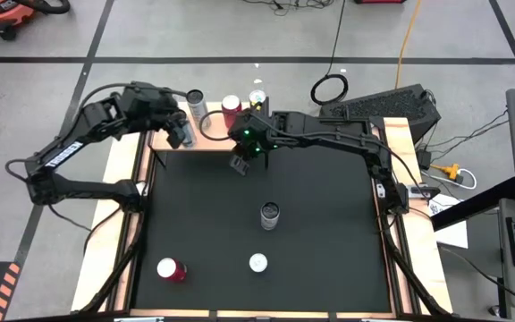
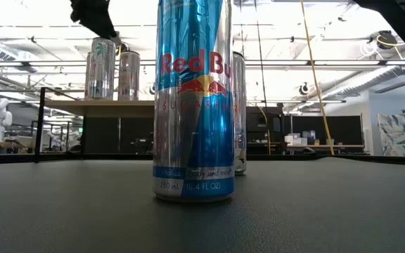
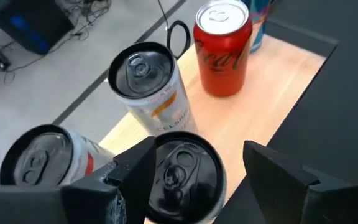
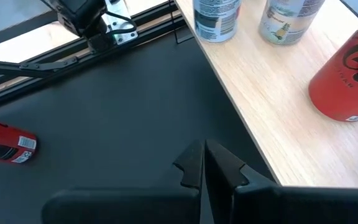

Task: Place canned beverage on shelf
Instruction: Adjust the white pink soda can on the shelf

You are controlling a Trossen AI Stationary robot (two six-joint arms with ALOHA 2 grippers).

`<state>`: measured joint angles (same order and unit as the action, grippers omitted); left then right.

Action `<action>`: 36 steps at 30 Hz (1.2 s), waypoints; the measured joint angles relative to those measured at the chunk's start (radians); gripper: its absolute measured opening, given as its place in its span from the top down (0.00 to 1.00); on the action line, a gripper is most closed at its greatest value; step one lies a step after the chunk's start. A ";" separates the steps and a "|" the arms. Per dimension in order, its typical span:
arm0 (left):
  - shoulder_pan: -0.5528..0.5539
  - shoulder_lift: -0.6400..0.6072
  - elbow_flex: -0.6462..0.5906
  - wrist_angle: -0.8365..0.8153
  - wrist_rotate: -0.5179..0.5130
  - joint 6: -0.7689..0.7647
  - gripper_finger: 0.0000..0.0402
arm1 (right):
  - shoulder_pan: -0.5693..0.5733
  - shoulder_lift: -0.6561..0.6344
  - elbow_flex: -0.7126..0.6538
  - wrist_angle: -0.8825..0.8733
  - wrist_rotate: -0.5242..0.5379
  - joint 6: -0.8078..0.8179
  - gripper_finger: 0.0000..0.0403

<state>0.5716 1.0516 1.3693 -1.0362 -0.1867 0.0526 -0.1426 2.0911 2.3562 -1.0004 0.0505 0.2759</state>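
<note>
The black mat (image 1: 329, 233) carries an upright grey can (image 1: 269, 215), a white-topped can (image 1: 257, 263) and an upright red can (image 1: 171, 270). Cans stand on the wooden shelf (image 3: 260, 99), among them a red one (image 3: 224, 50) and a white one (image 3: 151, 87).

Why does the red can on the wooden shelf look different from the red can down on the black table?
The red can on the shelf stands upright; the red can on the table stands upright too, seen at a slant. The shelf one has other cans standing beside it, while the table one stands alone near a corner. The shelf one is close to both arms; the table one is far from them. Both are red drink cans, and no fingers hold either.
</note>
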 joint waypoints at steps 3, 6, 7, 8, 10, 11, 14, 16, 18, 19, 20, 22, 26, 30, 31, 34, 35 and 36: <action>0.013 0.023 -0.001 0.009 0.000 0.006 0.40 | 0.005 0.000 0.000 0.000 0.000 -0.003 1.00; 0.025 0.044 -0.001 0.008 -0.001 0.007 0.40 | 0.009 0.000 0.000 0.000 0.000 -0.007 1.00; 0.029 0.047 -0.001 0.009 -0.001 0.007 0.40 | 0.011 0.000 0.000 0.000 0.000 -0.007 1.00; 0.031 0.049 -0.001 0.007 -0.001 0.007 0.40 | 0.013 0.000 0.000 0.000 0.000 -0.007 1.00; 0.031 0.053 -0.001 0.003 -0.002 0.007 0.40 | 0.014 0.000 0.000 0.000 0.000 -0.007 1.00; 0.031 0.055 -0.001 0.000 -0.004 0.007 0.40 | 0.015 0.000 0.000 0.000 0.000 -0.007 1.00; 0.031 0.055 -0.001 -0.006 -0.004 0.007 0.40 | 0.015 0.000 0.000 0.000 0.000 -0.007 1.00; 0.031 0.054 -0.001 -0.008 -0.004 0.007 0.40 | 0.015 0.000 0.000 0.000 0.000 -0.007 1.00; 0.031 0.052 -0.001 -0.018 -0.004 0.007 0.40 | 0.015 0.000 0.000 -0.001 0.000 -0.008 1.00; 0.031 0.052 -0.001 -0.027 -0.005 0.006 0.40 | 0.015 0.000 0.000 -0.001 0.000 -0.008 1.00; 0.031 0.051 -0.001 -0.036 -0.008 0.006 0.40 | 0.015 0.000 0.000 -0.001 0.000 -0.008 1.00; 0.031 0.051 0.000 -0.058 -0.026 0.006 0.40 | 0.015 0.000 0.000 -0.001 0.000 -0.008 1.00; 0.031 0.043 0.001 -0.081 -0.042 -0.014 0.40 | 0.015 0.000 0.000 -0.001 0.000 -0.008 1.00; 0.031 0.035 0.000 -0.090 -0.042 -0.020 0.40 | 0.015 0.000 0.000 -0.001 0.000 -0.008 1.00; 0.031 0.035 0.000 -0.089 -0.042 -0.021 0.40 | 0.015 0.000 0.000 -0.001 0.000 -0.008 1.00; 0.030 0.035 -0.001 -0.078 -0.042 -0.020 0.40 | 0.015 0.000 0.000 -0.001 0.000 -0.008 1.00; 0.030 0.036 -0.001 -0.068 -0.040 -0.021 0.40 | 0.015 0.000 0.000 -0.001 0.000 -0.008 1.00; 0.030 0.036 -0.002 -0.059 -0.039 -0.021 0.40 | 0.015 0.000 0.000 -0.001 0.000 -0.008 1.00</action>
<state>0.6018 1.0874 1.3677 -1.0956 -0.2260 0.0319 -0.1280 2.0914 2.3562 -1.0016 0.0502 0.2684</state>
